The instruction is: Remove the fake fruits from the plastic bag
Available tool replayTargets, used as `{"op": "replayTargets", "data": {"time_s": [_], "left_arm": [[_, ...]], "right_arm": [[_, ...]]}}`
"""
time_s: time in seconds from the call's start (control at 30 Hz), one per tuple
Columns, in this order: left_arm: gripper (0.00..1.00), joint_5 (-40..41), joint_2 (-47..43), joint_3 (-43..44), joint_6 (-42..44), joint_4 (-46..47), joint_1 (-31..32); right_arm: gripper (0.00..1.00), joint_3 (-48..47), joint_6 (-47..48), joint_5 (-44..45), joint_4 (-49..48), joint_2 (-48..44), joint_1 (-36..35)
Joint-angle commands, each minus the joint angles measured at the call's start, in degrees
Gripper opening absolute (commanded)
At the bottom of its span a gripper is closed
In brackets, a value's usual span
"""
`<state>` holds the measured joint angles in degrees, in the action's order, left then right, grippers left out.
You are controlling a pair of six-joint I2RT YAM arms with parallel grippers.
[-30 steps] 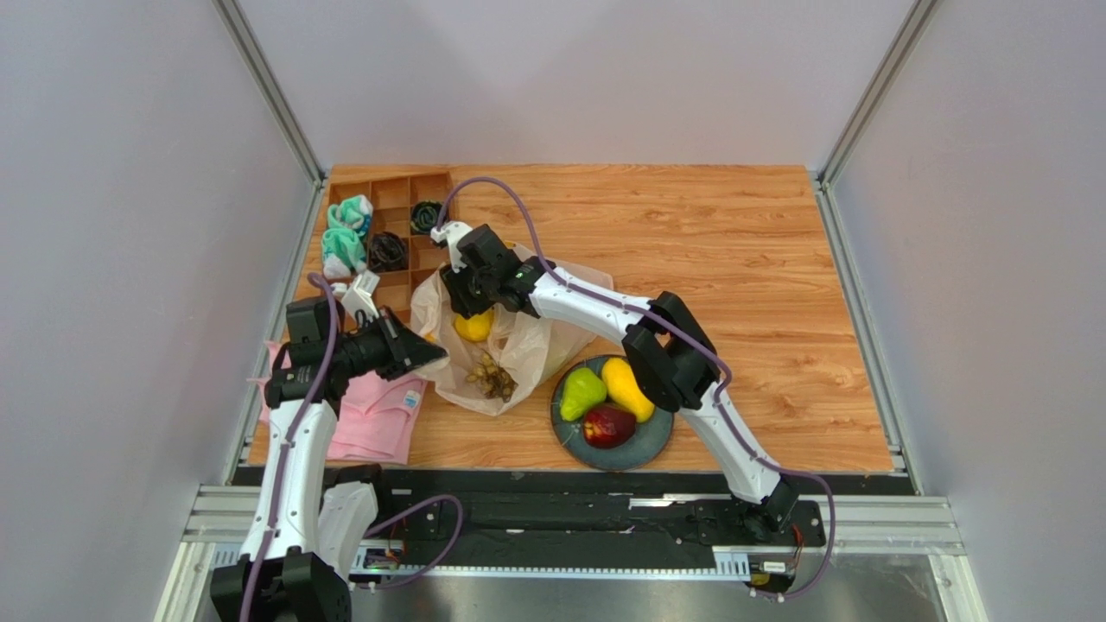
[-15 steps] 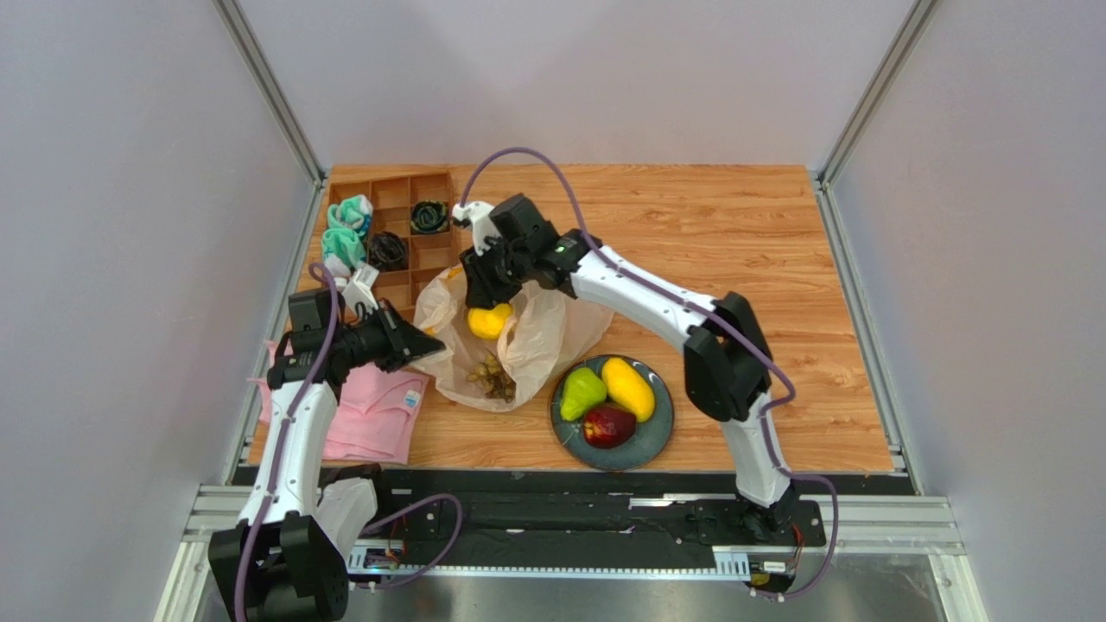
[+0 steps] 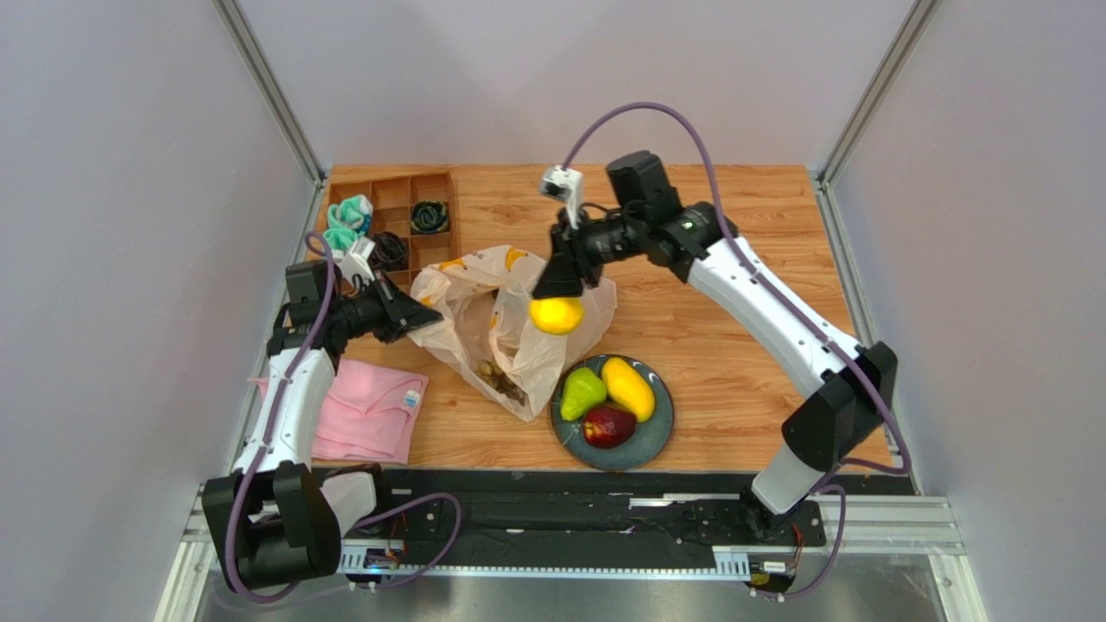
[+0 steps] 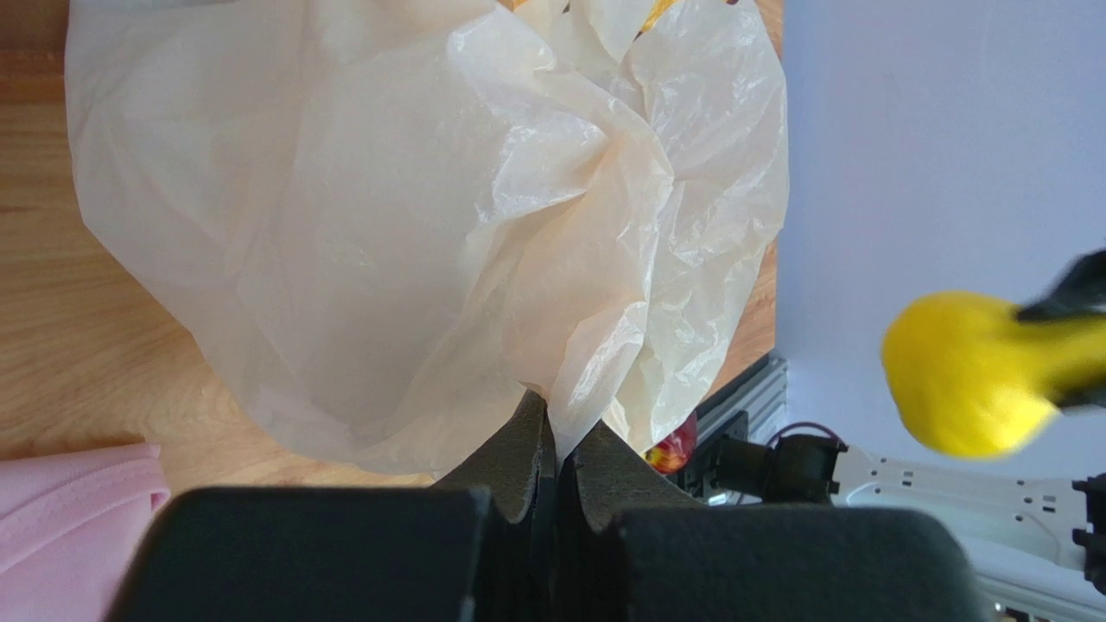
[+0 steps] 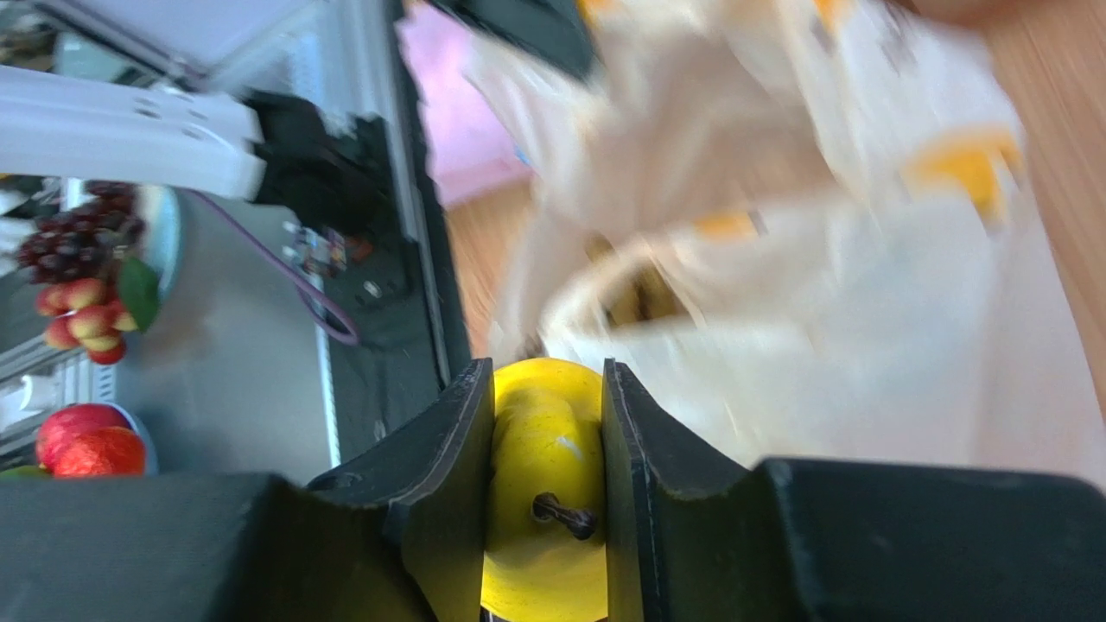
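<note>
The right gripper (image 5: 547, 447) grasps the yellow pear (image 3: 556, 315) between partly open fingers, in the air above the desk (image 3: 727, 246), over the plastic bag (image 3: 487, 324). The left gripper (image 4: 556, 454) is clenched on the bag's edge. More fake fruits lie on the plate (image 3: 662, 421).

Three plated fruits (image 3: 628, 388), one yellow pear, one bag (image 3: 480, 318)
</note>
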<state>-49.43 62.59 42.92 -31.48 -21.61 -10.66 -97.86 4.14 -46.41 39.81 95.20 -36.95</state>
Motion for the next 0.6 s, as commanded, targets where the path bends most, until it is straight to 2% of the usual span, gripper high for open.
{"op": "replayTargets", "data": {"time_s": [0.0, 0.03, 0.13, 0.33, 0.57], "left_arm": [[0.0, -0.41, -0.18, 1.91, 0.19, 2.27, -0.59], [0.0, 0.2, -0.27, 1.82, 0.46, 2.44, -0.51], [0.0, 0.82, -0.36, 2.08, 2.3, 1.92, -0.51], [0.0, 1.09, 0.52, 3.23, 4.41, -0.63, -0.51], [0.0, 1.97, 0.96, 3.58, 7.22, -3.17, -0.77]], "right_arm": [[0.02, 10.21, 6.51, 7.37, 14.77, -6.07, 9.49], [0.02, 15.89, 0.05, 8.17, 14.25, -7.64, 11.79], [0.01, 26.8, -7.2, 8.87, 9.59, -11.51, 19.62], [0.01, 32.56, -4.41, 17.22, 8.27, -13.11, 21.74], [0.02, 36.69, -4.4, 25.49, 0.63, -10.3, 21.22]]}}
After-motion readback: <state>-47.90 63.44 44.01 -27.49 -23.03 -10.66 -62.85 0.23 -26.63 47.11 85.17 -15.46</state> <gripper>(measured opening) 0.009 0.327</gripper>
